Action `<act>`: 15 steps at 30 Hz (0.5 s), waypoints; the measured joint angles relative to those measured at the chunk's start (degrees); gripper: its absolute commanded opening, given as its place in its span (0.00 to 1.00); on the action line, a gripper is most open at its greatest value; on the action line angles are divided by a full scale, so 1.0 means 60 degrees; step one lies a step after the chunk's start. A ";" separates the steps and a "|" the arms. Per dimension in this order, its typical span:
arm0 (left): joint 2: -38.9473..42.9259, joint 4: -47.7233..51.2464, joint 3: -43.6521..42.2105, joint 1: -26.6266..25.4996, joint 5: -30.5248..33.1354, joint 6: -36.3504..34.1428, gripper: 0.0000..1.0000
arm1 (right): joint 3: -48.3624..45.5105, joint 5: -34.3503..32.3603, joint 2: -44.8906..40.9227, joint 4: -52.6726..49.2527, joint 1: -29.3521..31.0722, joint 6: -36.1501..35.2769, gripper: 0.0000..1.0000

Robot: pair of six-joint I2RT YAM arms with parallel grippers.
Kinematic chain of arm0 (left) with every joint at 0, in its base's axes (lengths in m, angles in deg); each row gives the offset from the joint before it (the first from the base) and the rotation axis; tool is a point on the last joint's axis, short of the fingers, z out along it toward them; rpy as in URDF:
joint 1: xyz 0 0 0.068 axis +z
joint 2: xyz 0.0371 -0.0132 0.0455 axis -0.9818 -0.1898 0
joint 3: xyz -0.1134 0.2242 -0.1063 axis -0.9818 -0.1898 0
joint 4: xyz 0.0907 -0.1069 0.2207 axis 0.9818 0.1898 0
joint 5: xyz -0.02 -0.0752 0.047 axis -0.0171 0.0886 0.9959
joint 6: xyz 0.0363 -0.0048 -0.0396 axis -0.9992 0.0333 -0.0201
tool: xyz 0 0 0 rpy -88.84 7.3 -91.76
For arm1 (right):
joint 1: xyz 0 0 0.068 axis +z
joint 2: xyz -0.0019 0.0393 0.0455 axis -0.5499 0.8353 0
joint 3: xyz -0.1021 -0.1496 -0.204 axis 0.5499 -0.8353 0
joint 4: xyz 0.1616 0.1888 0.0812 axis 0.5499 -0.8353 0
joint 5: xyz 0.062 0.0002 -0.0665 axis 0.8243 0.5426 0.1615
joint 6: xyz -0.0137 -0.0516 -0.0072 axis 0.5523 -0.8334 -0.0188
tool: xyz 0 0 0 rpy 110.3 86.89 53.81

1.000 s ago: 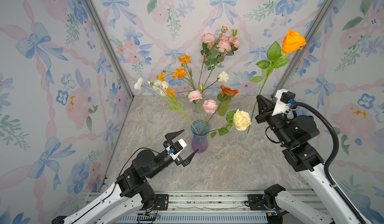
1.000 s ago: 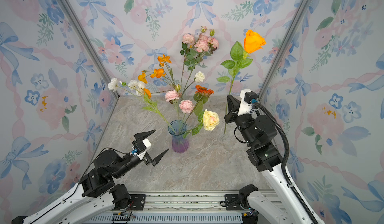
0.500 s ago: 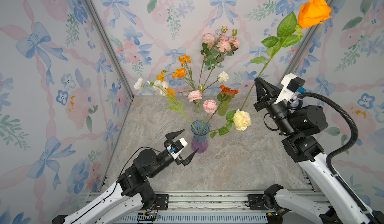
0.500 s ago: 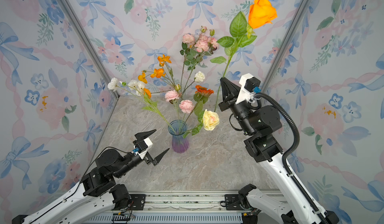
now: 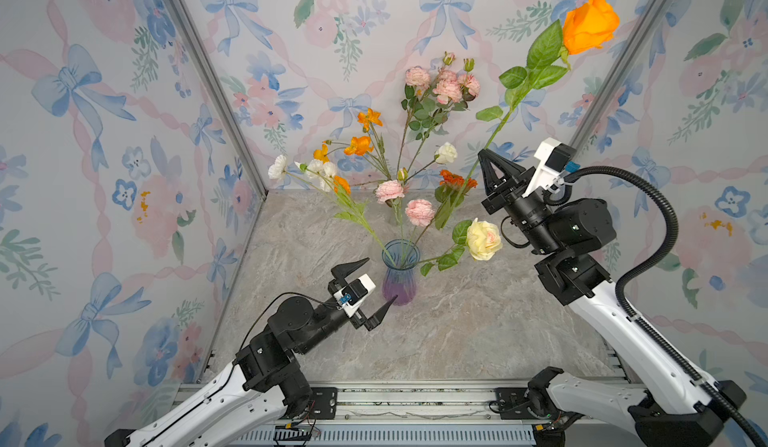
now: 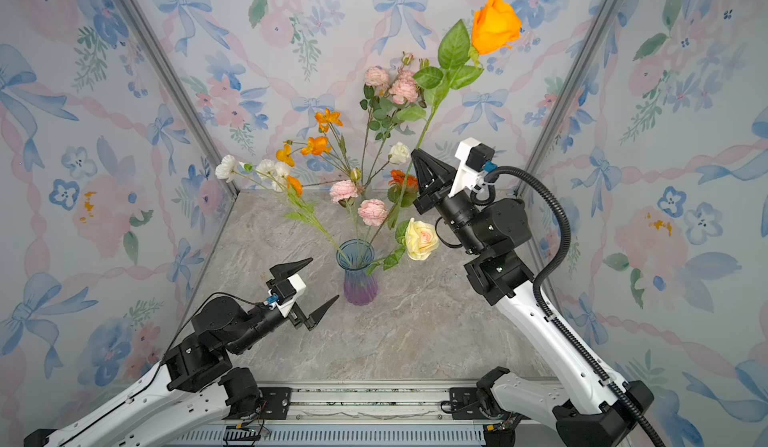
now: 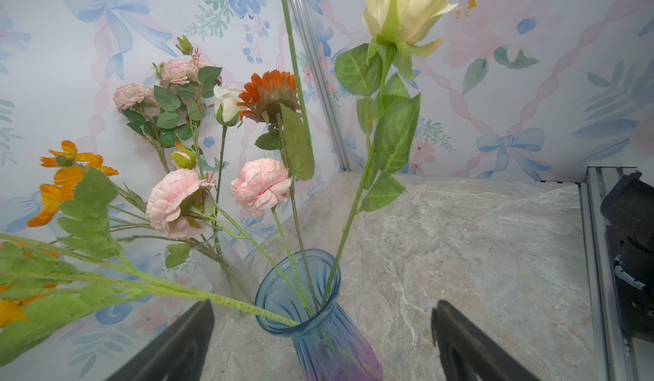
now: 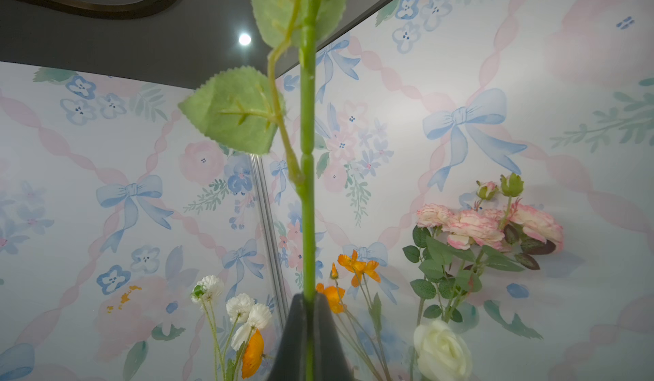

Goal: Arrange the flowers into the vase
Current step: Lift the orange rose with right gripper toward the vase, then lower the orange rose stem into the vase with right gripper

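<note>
Bow-patterned wallpaper [image 5: 104, 133] rings a marbled desk [image 5: 457, 332]; one orange rose [image 5: 590, 23] is held aloft.
Right tool [image 5: 484, 158] is clamped on the rose's stem, bloom high near the back corner, lower stem among the other flowers [image 5: 419, 211], some of which stand in the blue vase [image 5: 400, 274] mid-desk. Left tool [image 6: 324, 278] sits just beside the vase, jaws wide apart, empty.

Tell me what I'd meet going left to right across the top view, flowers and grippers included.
Leftmost white bloom → left gripper, open → blue vase → cream rose → orange rose. The right gripper, shut on the orange rose's stem, sits above the cream rose, so I've left it out.
</note>
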 measured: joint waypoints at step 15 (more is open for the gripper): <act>0.0000 0.0000 0.0000 0.0000 0.0000 0.0033 0.98 | 0.0113 0.0339 0.0838 0.0204 0.0933 0.0408 0.00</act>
